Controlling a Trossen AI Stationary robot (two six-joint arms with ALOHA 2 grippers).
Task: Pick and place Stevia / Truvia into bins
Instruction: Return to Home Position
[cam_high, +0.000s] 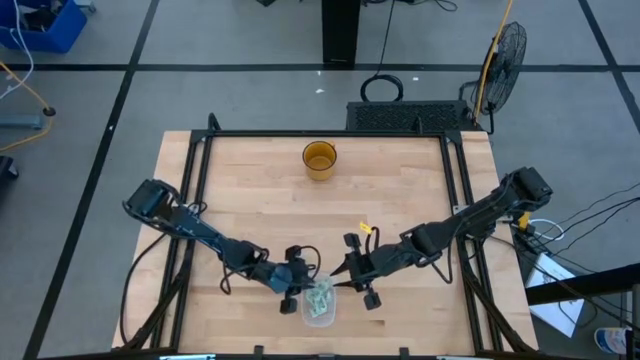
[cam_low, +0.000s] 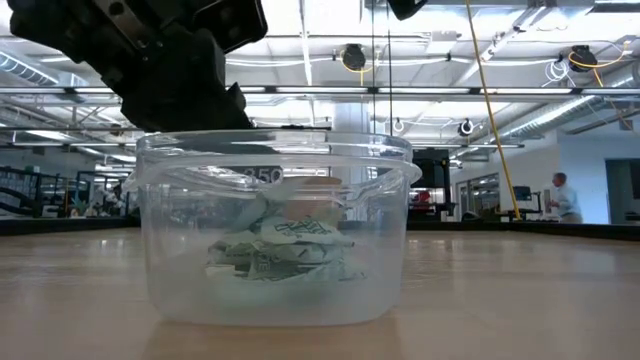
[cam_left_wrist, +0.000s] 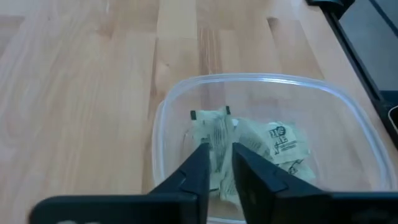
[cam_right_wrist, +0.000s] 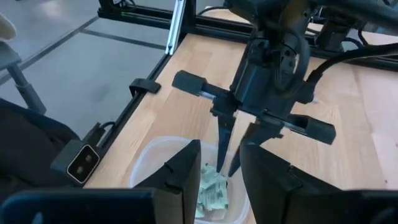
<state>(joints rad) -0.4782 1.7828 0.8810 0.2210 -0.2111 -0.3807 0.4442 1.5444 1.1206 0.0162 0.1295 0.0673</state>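
A clear rounded bin (cam_high: 318, 304) stands near the table's near edge, between both arms. Several pale green and white sachets (cam_left_wrist: 280, 143) lie piled on its floor, and they also show through its wall in the low view (cam_low: 285, 250). My left gripper (cam_left_wrist: 221, 152) hangs over the bin's far-left rim, fingers slanting down into its mouth and open only a narrow gap. One sachet (cam_left_wrist: 211, 124) shows behind that gap, lying in the bin. My right gripper (cam_right_wrist: 221, 146) is open and hovers just right of the bin (cam_right_wrist: 149, 163), facing the left gripper (cam_right_wrist: 227, 169).
A round amber cup (cam_high: 320, 160) stands near the table's far edge. A small yellow scrap (cam_high: 365, 228) hangs on the right arm's cable. Dark frame rails run along the table's left, far and right edges. People stand far off in the room (cam_low: 565, 195).
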